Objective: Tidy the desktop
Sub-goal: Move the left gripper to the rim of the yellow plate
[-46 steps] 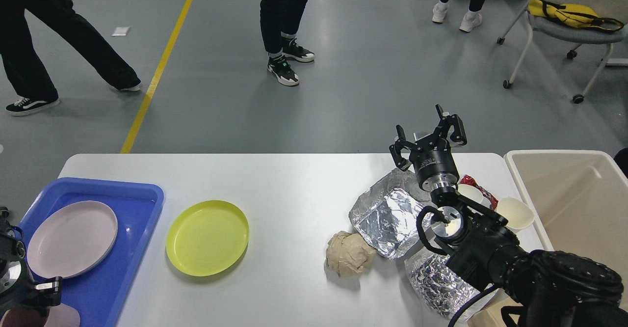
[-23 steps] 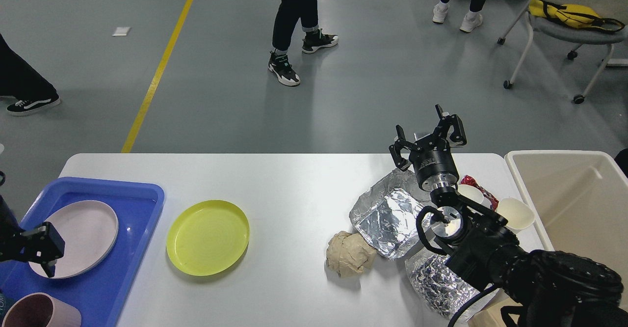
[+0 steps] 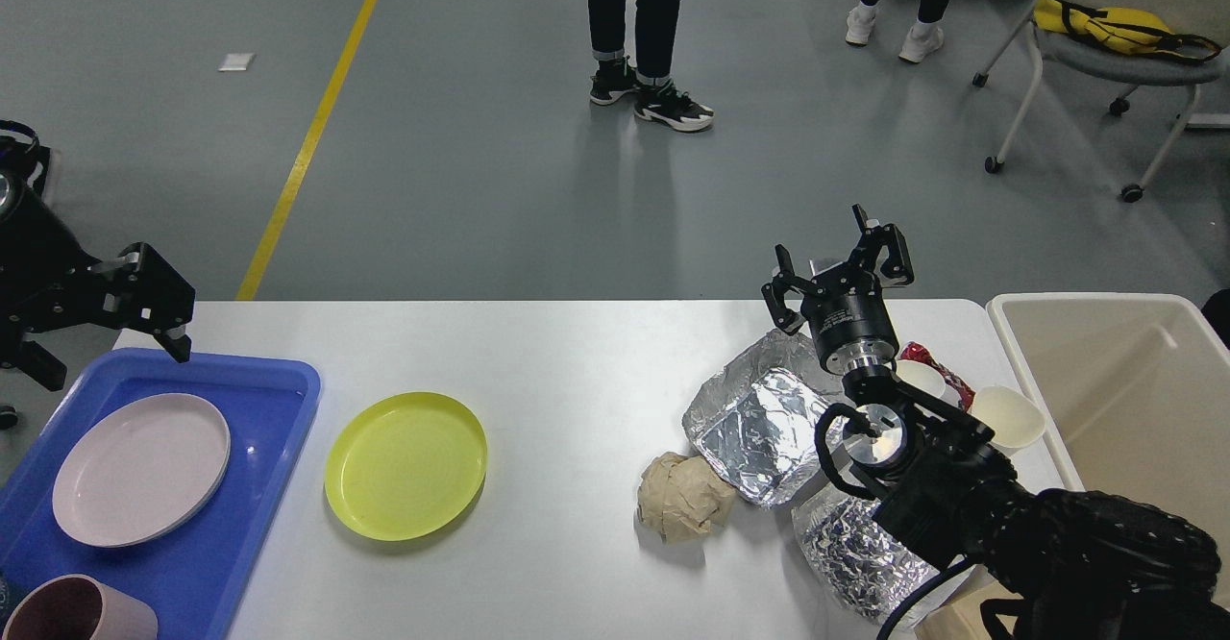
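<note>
Your tabletop (image 3: 577,352) fills the lower view, white, matte and round-cornered, and the tidying is only part done. At its left edge a blue tray (image 3: 274,400) already holds a pale plate (image 3: 141,468) and a mauve cup (image 3: 67,613); just beside the tray lies a shallow round yellow plate (image 3: 405,464), smooth plastic by the look of it. That reads as your next dish.

Your left gripper (image 3: 106,328) hangs empty above the tray's far corner with its fingers apart, so it would have to drop and take the plate by its thin rim — a flat dish offers little else to pinch.

Near the right edge sits the rubbish: a creased foil tray (image 3: 759,424), a crumpled foil wad (image 3: 855,553), a balled brown paper (image 3: 684,496), white paper cups (image 3: 1009,416) and a red wrapper (image 3: 927,356). Your right gripper (image 3: 838,280) is raised over them, fingers spread, holding nothing. The beige bin (image 3: 1124,390) stands just off the right edge — light, crushable stuff, so squeeze gently.
</note>
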{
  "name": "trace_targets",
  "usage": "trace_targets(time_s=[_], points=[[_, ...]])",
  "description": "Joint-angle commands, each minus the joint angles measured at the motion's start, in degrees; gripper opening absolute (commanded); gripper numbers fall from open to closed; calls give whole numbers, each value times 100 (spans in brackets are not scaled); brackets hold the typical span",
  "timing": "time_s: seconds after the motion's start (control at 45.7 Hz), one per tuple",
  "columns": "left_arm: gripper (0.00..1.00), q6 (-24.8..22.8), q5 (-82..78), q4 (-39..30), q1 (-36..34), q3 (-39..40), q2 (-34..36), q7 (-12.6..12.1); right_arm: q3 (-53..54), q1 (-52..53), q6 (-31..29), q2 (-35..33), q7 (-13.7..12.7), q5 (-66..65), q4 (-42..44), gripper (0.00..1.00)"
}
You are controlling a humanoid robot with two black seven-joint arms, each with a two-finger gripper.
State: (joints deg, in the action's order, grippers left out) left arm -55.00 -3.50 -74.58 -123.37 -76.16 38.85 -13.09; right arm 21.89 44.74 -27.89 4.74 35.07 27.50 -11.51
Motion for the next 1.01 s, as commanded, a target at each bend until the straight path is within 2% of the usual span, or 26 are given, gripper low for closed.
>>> trace_targets(time_s=[0.0,0.131,0.241,0.481,0.788,0.985], points=[[96,59,24,-4,865,259,-421,-18,0,0,3,1,0,1,0,100],[95,1139,340,-13,1735,260,-975,-53,0,0,3,1,0,-7,0,100],[94,1816,806,-13,2386,260,-1265,-70,-9,0,3,1,0,1,0,100],[94,3697,1702,-13,3318,382,-1942,-70,0,0,3,-8,0,1,0,100],[94,5148,1967,-13,3837,971,-2162,-79,0,0,-6,-8,0,-7,-9,100],[94,5746,1976,75,4083,1094,-2338,-132,0,0,-6,-8,0,1,0,100]])
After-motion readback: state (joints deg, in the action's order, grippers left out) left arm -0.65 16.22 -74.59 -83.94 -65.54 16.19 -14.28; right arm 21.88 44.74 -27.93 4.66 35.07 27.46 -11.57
